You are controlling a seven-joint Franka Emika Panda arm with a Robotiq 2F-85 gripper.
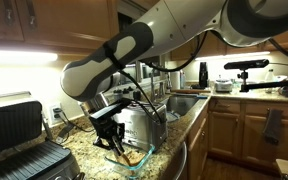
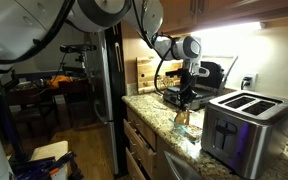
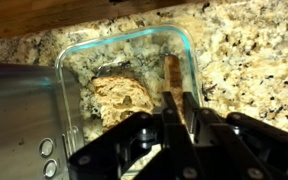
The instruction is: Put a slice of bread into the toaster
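In the wrist view a clear glass dish on the granite counter holds slices of bread. One slice lies flat. Another slice of bread stands on its edge by the dish's right wall. My gripper reaches down into the dish, its fingers close together on either side of that upright slice. The shiny steel toaster stands right beside the dish. In both exterior views the gripper is low over the dish, next to the toaster.
A black-and-steel contact grill stands on the counter beyond the dish. A sink lies past the toaster. Cabinets hang above the counter, and the counter edge drops off close to the dish.
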